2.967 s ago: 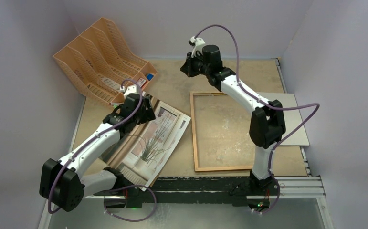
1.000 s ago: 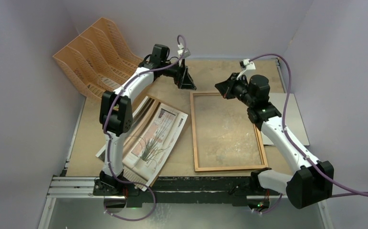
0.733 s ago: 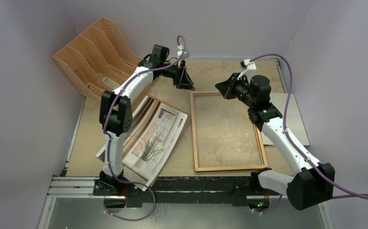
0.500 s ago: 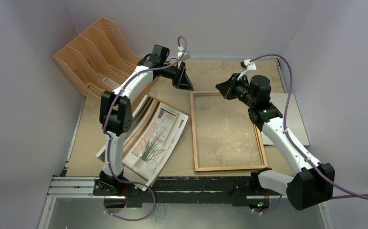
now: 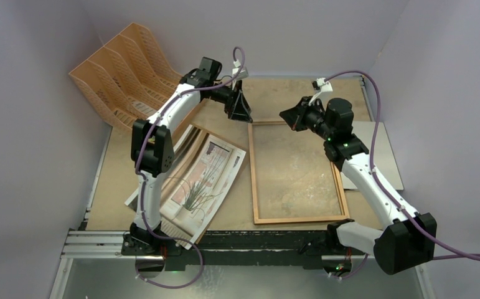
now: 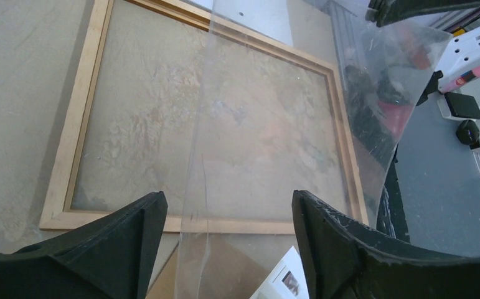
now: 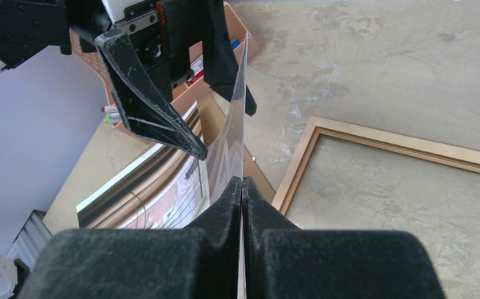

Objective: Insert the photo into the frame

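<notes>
While right gripper point(image 7: 243, 182) pinches clear sheet point(image 6: 256, 124) edge, left gripper point(image 6: 228, 202) gaping astride it, frame point(image 5: 299, 218) below

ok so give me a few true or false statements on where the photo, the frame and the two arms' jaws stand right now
1. The photo is already inside the frame. False: it lies left of the frame, which holds nothing.
2. The right jaws are shut on a clear sheet. True.
3. The left jaws are clamped tight on that sheet. False: they stand open, with the sheet's edge between them.
4. The frame lies flat on the table. True.
5. The file rack stands on the right side of the table. False: it is at the back left.
</notes>
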Controlling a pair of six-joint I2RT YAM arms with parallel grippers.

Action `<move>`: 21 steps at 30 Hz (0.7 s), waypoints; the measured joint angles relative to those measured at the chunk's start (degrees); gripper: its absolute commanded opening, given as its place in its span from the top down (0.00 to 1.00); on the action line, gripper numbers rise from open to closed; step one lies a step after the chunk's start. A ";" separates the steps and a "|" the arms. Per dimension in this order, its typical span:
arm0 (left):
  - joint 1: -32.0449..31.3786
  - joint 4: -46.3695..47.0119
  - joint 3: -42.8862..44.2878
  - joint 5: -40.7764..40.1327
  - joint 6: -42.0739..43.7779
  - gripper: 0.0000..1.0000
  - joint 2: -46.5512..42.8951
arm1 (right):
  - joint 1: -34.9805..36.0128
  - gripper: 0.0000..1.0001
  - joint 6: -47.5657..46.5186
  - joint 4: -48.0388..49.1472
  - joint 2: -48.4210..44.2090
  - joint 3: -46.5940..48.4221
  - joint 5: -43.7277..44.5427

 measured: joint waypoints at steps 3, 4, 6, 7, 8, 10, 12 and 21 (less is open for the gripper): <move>0.00 0.17 0.52 0.09 0.02 0.15 0.07 | 0.00 1.00 0.02 0.07 0.00 0.26 -1.75; 0.00 0.48 0.63 0.07 -0.33 0.15 0.07 | 0.00 1.00 0.02 0.11 0.00 0.44 -2.16; 0.00 1.99 0.72 -0.07 -1.77 0.14 0.07 | 0.00 1.00 0.02 0.11 0.00 0.92 -3.10; 0.00 3.04 0.72 -0.35 -2.93 0.14 0.07 | 0.00 1.00 0.02 0.13 0.00 1.22 -3.67; 0.00 4.59 0.72 -0.76 -4.24 0.15 0.07 | 0.00 1.00 0.02 0.15 0.00 1.42 -4.02; 0.00 8.11 0.72 -1.29 -7.28 0.20 0.07 | 0.00 1.00 0.02 0.26 0.00 1.75 -5.09; 0.04 14.45 0.02 0.04 -12.24 0.26 0.00 | -0.02 1.00 -0.02 0.33 0.00 1.92 -6.27; -0.09 94.16 -8.22 10.80 -79.95 0.43 2.60 | -0.22 1.00 -0.15 0.57 -0.39 2.08 -10.47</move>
